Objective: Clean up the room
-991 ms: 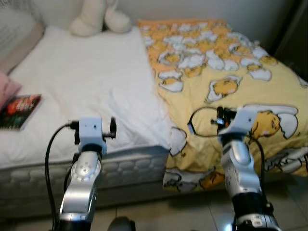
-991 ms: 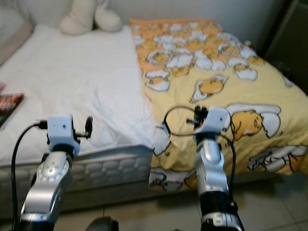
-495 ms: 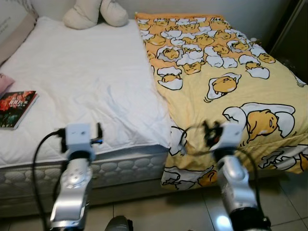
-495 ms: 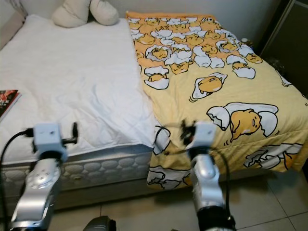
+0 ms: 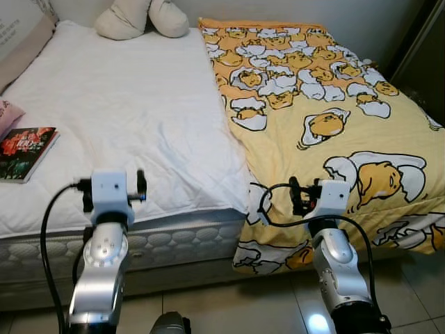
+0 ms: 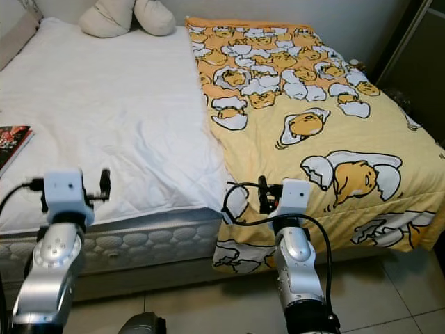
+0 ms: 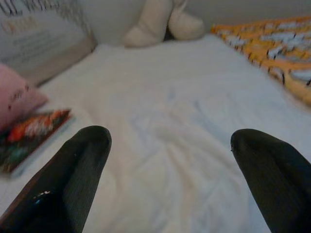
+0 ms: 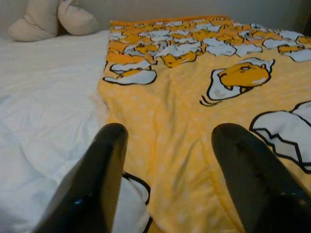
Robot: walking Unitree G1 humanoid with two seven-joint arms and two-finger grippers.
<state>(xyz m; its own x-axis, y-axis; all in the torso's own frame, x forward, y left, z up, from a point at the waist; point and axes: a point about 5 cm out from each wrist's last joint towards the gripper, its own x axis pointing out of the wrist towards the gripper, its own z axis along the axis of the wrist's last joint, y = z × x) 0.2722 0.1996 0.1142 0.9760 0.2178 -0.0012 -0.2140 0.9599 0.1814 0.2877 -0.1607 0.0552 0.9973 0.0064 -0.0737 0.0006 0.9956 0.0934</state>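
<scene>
A yellow blanket (image 5: 327,104) printed with egg cartoons covers the right half of the bed and hangs over its front edge. The left half is bare white sheet (image 5: 132,111), slightly wrinkled. Near the bed's left edge lies a book (image 5: 26,149) with a dark red cover, beside a pink pillow (image 5: 7,115). My left gripper (image 7: 170,141) is open above the front of the white sheet, holding nothing. My right gripper (image 8: 167,133) is open, low over the blanket's near edge, also holding nothing.
A cream plush toy (image 5: 139,17) rests at the head of the bed, and a grey printed pillow (image 5: 21,38) lies at the far left. A dark cabinet (image 5: 424,56) stands at the right. Tiled floor (image 5: 208,306) lies between me and the mattress side (image 5: 181,240).
The blur has gone and the whole picture has shifted, so the camera moved. Both arms sit a little lower in view. Nothing on the bed has moved.
</scene>
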